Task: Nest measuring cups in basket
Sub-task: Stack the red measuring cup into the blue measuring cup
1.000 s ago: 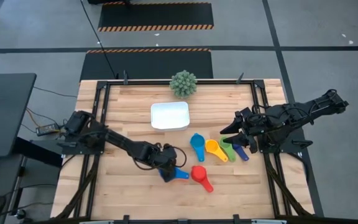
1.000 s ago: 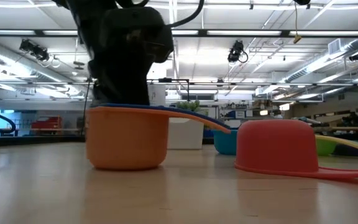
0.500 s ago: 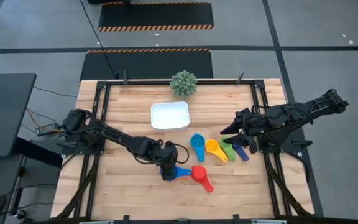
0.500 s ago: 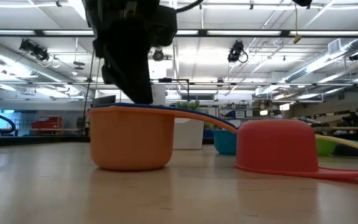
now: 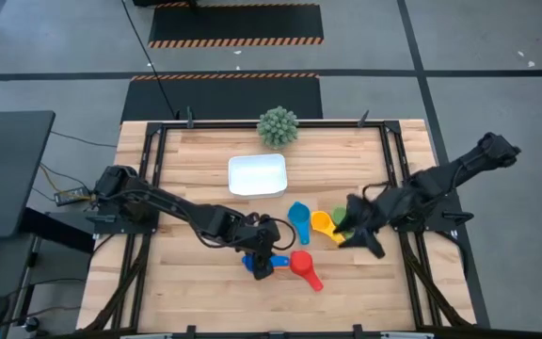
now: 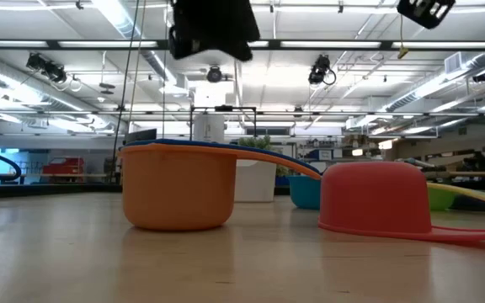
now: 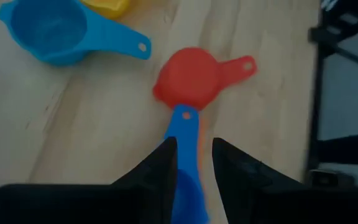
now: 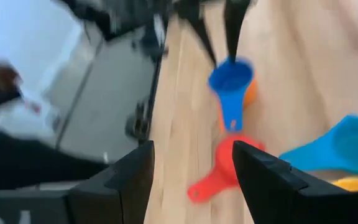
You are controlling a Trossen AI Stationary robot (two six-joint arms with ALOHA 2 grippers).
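The blue cup sits nested in the orange cup [image 6: 175, 189], both upright on the table near the middle front; the blue handle [image 7: 185, 134] points at the red cup [image 5: 301, 263], which lies mouth down. My left gripper [image 5: 263, 252] hangs open above this stack [image 7: 194, 144], its fingers either side of the blue handle but raised clear of it. The teal [image 5: 298, 217], yellow [image 5: 323, 224] and green [image 5: 341, 218] cups lie in a row to the right. My right gripper [image 5: 351, 231] hovers open beside that row [image 8: 192, 149]. The purple-blue cup is hidden. The white basket [image 5: 258, 175] stands beyond.
A round spiky green plant [image 5: 278, 126] stands at the table's far edge behind the basket. Bare wood lies along the near edge and on the table's left half. Black frame rails [image 5: 398, 169] run along both sides of the table.
My left gripper has risen off the blue-in-orange stack and drifted slightly toward the table's right; the stack stays standing. My right gripper has swung from the right side toward the near edge and left, tipping down over the row of cups.
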